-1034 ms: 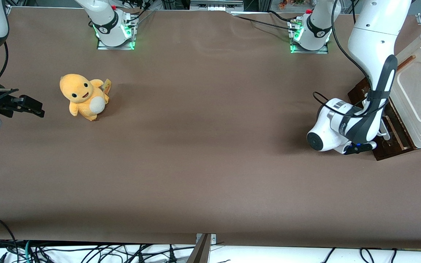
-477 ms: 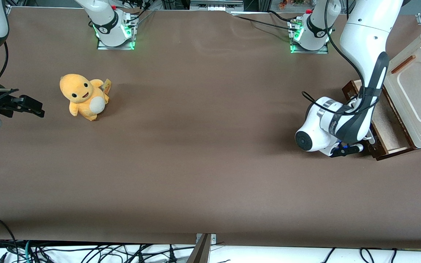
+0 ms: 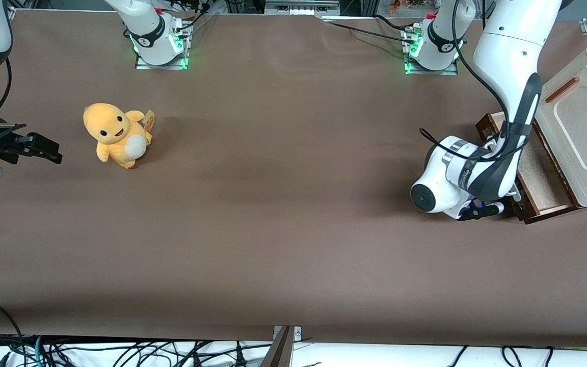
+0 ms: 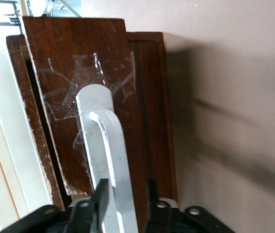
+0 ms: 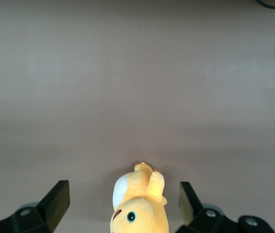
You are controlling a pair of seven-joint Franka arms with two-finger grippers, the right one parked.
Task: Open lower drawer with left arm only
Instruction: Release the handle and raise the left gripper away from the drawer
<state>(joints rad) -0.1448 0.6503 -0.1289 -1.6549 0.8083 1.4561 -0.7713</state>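
The lower drawer (image 3: 540,176) stands pulled out of the cream cabinet (image 3: 584,132), its pale beige inside showing. The left arm (image 3: 507,61) reaches down in front of it, and its wrist covers most of the dark brown drawer front (image 4: 142,97). The gripper (image 3: 502,204) (image 4: 126,194) straddles the long white bar handle (image 4: 103,131). One black finger (image 4: 102,194) lies against the bar. The other finger (image 4: 152,194) stands a little apart from it, so the gripper is open around the handle.
A yellow plush toy (image 3: 115,135) (image 5: 137,206) sits toward the parked arm's end of the table. Two arm bases with green lights (image 3: 161,46) (image 3: 431,51) stand along the edge farthest from the front camera. Brown tabletop (image 3: 283,193) spreads between them.
Over the last second the arm's wrist moved away from the cabinet and the drawer slid out with it, exposing the beige inside. In the last half second it has barely moved.
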